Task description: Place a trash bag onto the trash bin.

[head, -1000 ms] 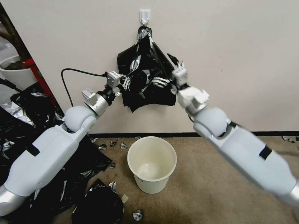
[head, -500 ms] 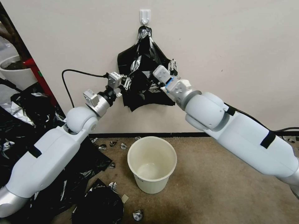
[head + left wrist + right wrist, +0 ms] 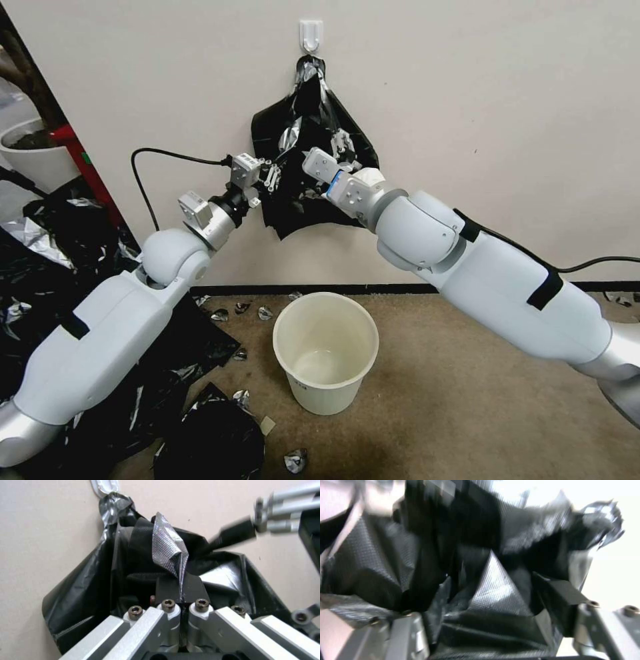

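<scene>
1. While the trash bag (image 3: 303,180) hangs from the wall hook (image 3: 311,35), thin wrinkled glossy film, one layer should be separated.
2. The trash bin (image 3: 325,350), round, cream, tapering, stands below on the floor.
3. The left gripper (image 3: 269,177) is clamped on a fold.
4. The right gripper (image 3: 341,145) is spread over the film.

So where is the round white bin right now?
In the head view, the round cream-white plastic bin stands upright and empty on the brown carpet, below the glossy black plastic bag hanging from the white wall hook.
</scene>
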